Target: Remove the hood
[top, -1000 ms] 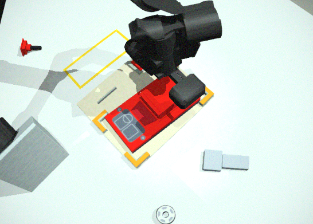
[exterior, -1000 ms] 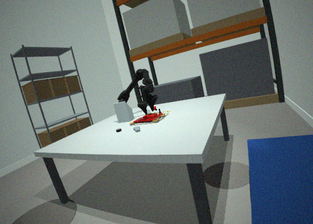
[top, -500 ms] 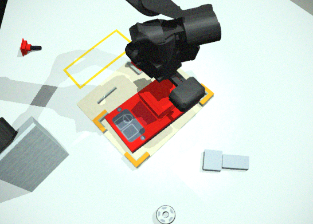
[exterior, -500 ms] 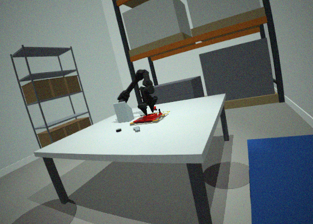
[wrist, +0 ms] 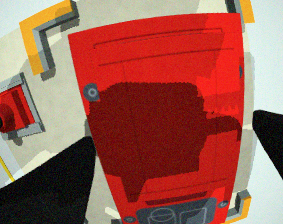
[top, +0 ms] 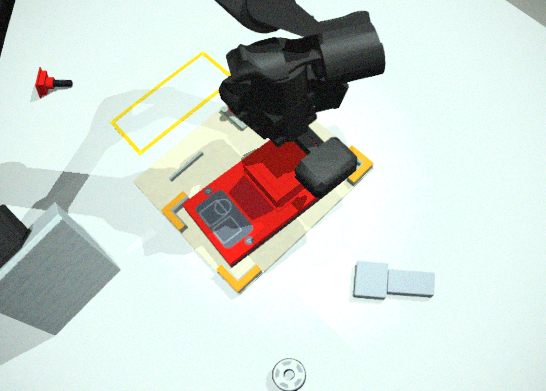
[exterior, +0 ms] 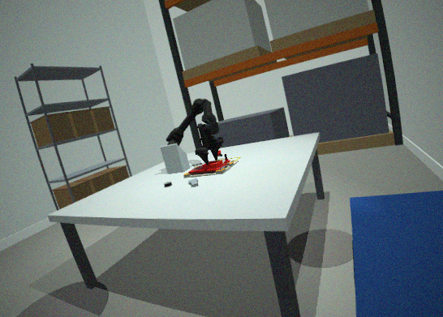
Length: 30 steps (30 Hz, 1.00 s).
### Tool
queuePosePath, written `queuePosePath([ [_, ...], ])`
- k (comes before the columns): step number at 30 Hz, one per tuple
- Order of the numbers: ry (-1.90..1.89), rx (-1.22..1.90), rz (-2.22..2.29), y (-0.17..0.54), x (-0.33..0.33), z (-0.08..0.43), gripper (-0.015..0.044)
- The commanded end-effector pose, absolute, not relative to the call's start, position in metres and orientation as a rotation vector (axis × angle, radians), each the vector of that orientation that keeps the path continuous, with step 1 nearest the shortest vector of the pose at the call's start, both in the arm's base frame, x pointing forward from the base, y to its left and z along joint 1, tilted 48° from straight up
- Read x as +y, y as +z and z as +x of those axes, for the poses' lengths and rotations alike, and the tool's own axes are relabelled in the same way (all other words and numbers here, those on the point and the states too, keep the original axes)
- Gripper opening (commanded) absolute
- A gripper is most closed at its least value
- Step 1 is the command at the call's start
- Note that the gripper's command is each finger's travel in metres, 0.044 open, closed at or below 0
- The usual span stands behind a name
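The red toy car [top: 267,226] [exterior: 199,169] sits on a beige base between orange corner brackets. A grey engine-like panel is at one end. The hood seems to be the broad red panel [wrist: 164,70] on the car; its edges are hard to tell from the body. My gripper [exterior: 212,161] [wrist: 177,132] is open and empty, pointing down, with its fingers on either side of the red panel. The left finger in the wrist view looks close to the red edge; contact cannot be told. The marked area is a yellow outline [top: 157,88] beside the base, its far corner hidden by the arm.
A red piece with a black rod [top: 44,83] lies beyond the outline. Another red piece [wrist: 9,112] sits in a grey frame on the base. A tall grey block [top: 60,271] [exterior: 174,159], a light grey part [top: 371,279] and a wheel [top: 289,374] surround the car.
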<state>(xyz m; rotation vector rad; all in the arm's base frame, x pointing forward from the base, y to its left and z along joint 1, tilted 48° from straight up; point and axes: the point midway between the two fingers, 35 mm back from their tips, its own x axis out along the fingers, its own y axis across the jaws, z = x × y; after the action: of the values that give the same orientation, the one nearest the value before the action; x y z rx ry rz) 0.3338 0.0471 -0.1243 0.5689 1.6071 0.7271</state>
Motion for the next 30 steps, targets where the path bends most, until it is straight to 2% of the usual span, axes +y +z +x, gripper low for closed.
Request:
queuePosePath([
  [1, 0.728, 1.610, 0.575, -0.1270, 0.0498, 0.3324, 0.0440],
  [27, 0.729, 1.610, 0.576, -0.1355, 0.0590, 0.3302, 0.0440],
  [30, 0.728, 1.607, 0.570, -0.1331, 0.0567, 0.3317, 0.0361],
])
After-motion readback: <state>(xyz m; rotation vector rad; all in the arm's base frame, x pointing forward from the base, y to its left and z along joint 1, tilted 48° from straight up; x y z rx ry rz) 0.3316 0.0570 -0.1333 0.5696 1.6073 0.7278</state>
